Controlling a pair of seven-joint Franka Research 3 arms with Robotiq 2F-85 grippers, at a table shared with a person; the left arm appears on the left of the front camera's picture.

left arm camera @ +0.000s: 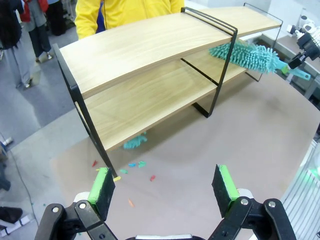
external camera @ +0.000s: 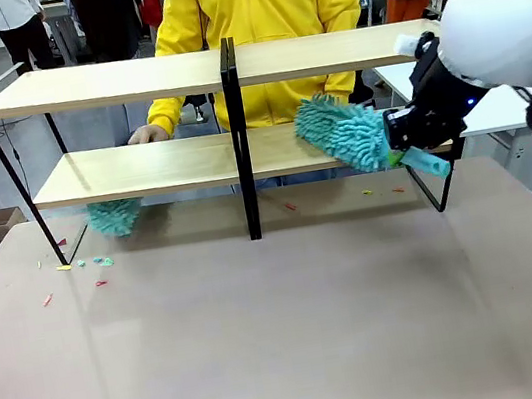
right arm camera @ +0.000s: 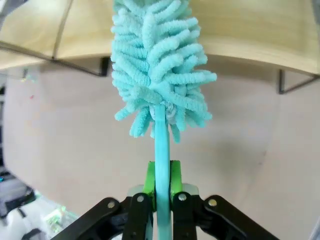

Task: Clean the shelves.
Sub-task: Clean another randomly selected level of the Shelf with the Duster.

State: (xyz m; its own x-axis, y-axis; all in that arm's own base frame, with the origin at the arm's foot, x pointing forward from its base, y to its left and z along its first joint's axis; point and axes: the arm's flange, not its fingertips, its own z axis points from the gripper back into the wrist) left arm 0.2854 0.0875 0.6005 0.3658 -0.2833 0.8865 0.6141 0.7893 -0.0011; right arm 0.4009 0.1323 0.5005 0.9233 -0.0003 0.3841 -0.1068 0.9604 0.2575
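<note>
At nine o'clock our left gripper (left arm camera: 164,187) hangs released. The shelves (external camera: 169,164) span twelve o'clock. At two, our right gripper (right arm camera: 161,180) pinches the duster (external camera: 345,132); a loose grip could drop it.

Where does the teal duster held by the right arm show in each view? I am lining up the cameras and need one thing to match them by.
Front view: duster at right of centre, head over the lower board, handle in the right end effector.
Left wrist view: duster upper right, by the lower board.
Right wrist view: duster centre top, handle running down.
Shared landmark: the shelves.
</note>
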